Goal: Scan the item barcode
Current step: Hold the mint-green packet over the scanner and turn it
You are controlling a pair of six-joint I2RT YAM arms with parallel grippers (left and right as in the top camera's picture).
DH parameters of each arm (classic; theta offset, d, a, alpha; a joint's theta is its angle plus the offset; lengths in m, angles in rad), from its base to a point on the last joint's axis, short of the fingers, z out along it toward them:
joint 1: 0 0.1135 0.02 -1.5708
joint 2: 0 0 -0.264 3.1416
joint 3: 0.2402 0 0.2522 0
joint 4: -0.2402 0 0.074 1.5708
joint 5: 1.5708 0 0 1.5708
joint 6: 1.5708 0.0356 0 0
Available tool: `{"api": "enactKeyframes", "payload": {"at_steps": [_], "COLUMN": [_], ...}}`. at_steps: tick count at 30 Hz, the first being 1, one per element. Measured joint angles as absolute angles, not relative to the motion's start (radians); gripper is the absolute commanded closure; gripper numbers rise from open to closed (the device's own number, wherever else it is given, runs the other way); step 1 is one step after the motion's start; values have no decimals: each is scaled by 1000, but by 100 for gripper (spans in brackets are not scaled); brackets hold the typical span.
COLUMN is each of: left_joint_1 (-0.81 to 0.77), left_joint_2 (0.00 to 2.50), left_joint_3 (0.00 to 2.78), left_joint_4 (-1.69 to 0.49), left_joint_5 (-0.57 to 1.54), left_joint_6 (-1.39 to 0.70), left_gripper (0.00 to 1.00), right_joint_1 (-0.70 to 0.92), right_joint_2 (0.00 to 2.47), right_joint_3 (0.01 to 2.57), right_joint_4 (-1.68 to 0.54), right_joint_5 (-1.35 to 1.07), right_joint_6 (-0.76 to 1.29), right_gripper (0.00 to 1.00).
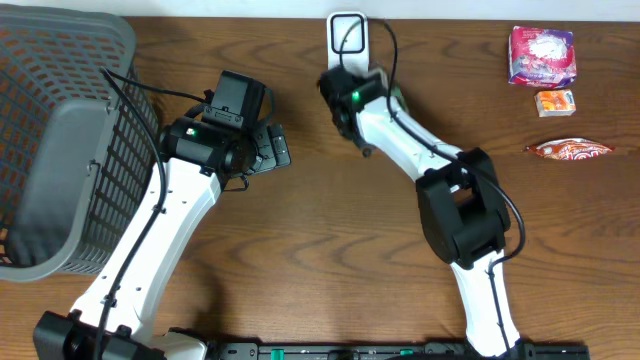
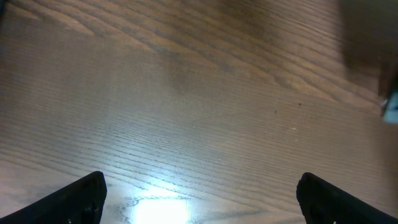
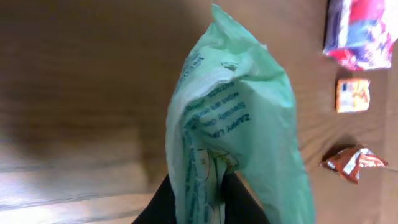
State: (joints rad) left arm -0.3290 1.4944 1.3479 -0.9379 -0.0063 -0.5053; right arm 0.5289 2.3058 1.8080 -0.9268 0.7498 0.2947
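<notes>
Packet (image 3: 242, 124) of pale green plastic hangs pinched in the right gripper (image 3: 202, 202); the left gripper (image 2: 205, 199) gapes empty. Its barcode should face the white scanner (image 1: 348, 30) flat and steady.

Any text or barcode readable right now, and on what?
On the pale green plastic packet in the right tool: dark print, partly readable, with "ZAPPY" legible.
On the pink-red packet, small orange box, red-brown wrapper: print too small to read.
No barcode shows.

Shop-checkout mock-up: basket (image 1: 60, 150), scanner (image 1: 347, 33), packaged snacks (image 1: 541, 55)
</notes>
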Motion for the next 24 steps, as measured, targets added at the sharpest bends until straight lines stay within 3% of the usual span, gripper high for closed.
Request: {"api": "enactKeyframes", "payload": {"at_steps": [6, 8, 9, 17, 24], "left_joint_1": [-329, -329, -329, -329, -329], "left_joint_2": [1494, 1494, 1494, 1494, 1494], "left_joint_3": [1348, 1348, 1348, 1348, 1348], "left_joint_4": [-938, -938, -938, -938, -938], "left_joint_5": [-6, -6, -6, -6, -6], "left_joint_6": [-505, -505, -505, -505, -505], "left_gripper": [2, 2, 2, 2, 2], "right_joint_1": [568, 605, 633, 660, 405], "right_joint_2": [2309, 2310, 2310, 2312, 2312], "right_joint_3": [1727, 1740, 1773, 2089, 2105], "right_joint_4": [-902, -914, -933, -1116, -1276], "right_joint_5": [694, 653, 620, 521, 244], "right_joint_6": [325, 329, 328, 318, 309], "right_gripper": [42, 18, 17, 17, 42]}}
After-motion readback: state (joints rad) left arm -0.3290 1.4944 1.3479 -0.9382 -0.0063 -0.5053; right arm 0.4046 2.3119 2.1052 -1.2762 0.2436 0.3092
